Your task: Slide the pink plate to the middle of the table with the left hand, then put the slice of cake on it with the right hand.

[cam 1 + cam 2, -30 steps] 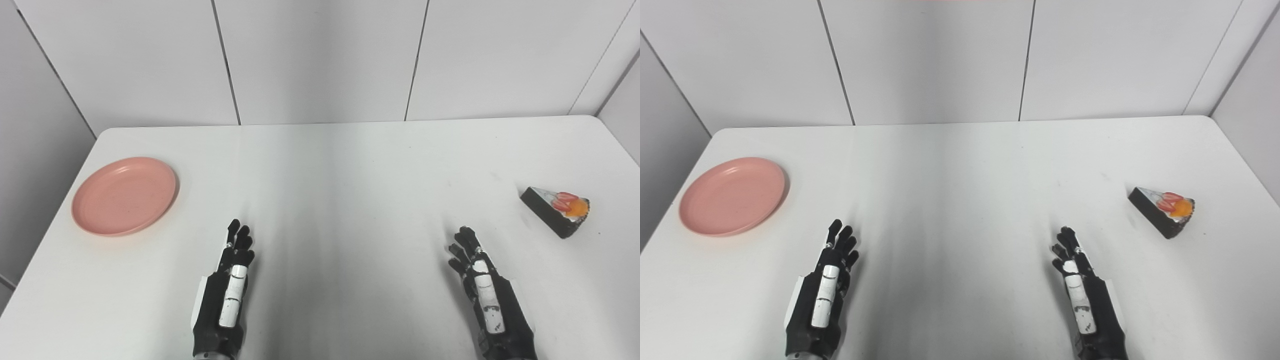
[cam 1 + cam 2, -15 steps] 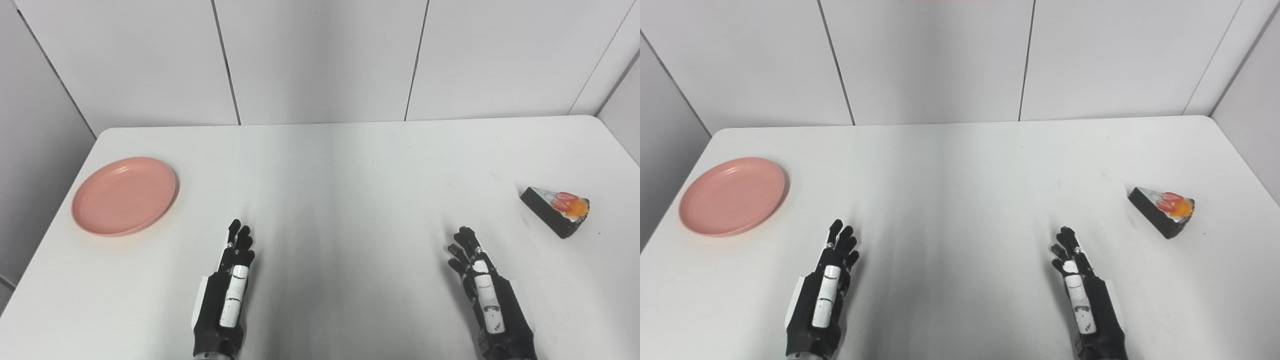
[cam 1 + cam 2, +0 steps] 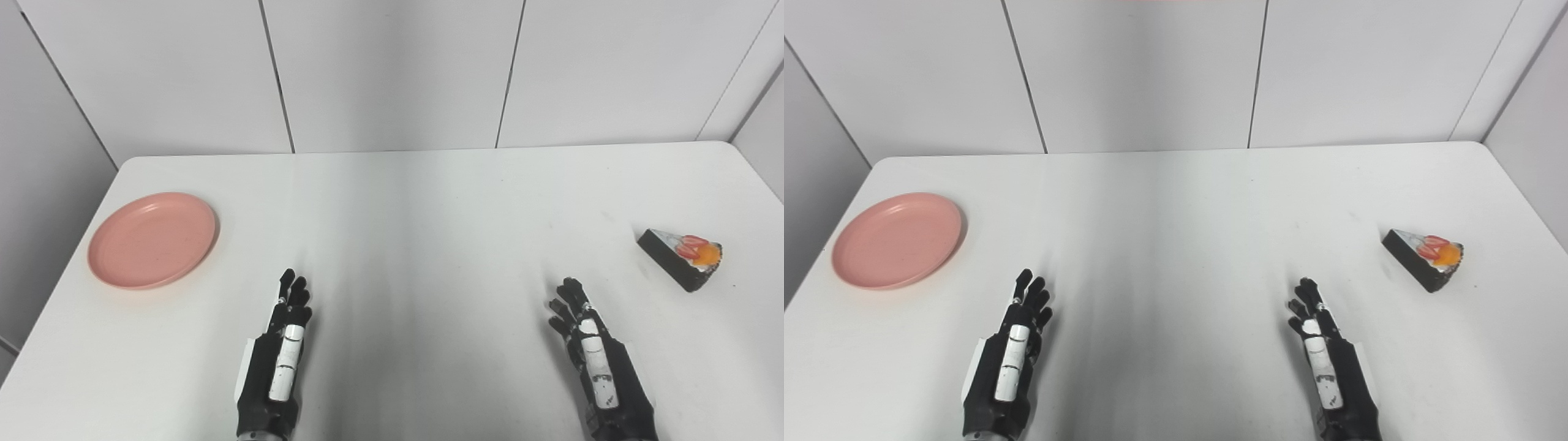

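Left eye view: both hands idle, plate and cake apart

The pink plate (image 3: pixel 152 239) lies at the table's (image 3: pixel 416 202) left side, the slice of cake (image 3: pixel 681 258) far right. The left hand (image 3: pixel 278 361) and right hand (image 3: pixel 597 367) hover near the front edge, empty, fingers extended.

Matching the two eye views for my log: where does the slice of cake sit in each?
Left eye view: slice of cake near the right edge, beyond the right robot hand.
Right eye view: slice of cake farther in from the right edge.
Shared landmark: pink plate at far left.
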Controlling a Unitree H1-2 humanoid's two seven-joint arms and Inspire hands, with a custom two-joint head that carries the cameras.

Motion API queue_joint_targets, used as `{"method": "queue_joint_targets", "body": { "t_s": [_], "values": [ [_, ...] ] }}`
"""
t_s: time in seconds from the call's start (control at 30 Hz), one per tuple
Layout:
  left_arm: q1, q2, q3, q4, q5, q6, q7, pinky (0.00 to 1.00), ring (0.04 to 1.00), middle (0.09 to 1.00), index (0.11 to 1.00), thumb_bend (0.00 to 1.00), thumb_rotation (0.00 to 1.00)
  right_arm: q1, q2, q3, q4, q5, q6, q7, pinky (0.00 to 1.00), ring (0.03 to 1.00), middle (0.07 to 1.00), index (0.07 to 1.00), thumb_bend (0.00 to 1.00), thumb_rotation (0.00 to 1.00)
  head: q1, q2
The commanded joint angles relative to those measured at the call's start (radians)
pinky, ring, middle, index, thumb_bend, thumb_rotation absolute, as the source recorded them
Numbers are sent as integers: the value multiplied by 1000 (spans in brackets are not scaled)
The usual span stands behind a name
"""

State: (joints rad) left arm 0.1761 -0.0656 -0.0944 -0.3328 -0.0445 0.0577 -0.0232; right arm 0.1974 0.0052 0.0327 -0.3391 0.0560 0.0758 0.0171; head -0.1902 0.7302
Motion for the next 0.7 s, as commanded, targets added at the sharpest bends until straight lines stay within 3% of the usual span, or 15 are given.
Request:
{"method": "queue_joint_targets", "body": {
  "t_s": [0.0, 0.67],
  "values": [
    [-6, 8, -4, -18, 3, -16, -9, 1000, 998, 1000, 1000, 690, 856, -2, 2, 1, -23, 0, -45, 5, 924, 921, 943, 938, 920, 956, 1, 0],
    [-6, 16, -8, -25, 1, -1, -13, 1000, 1000, 1000, 1000, 699, 851, -2, 1, 4, -25, -8, -45, 6, 913, 920, 945, 943, 917, 957, -3, 0]
  ]
}}
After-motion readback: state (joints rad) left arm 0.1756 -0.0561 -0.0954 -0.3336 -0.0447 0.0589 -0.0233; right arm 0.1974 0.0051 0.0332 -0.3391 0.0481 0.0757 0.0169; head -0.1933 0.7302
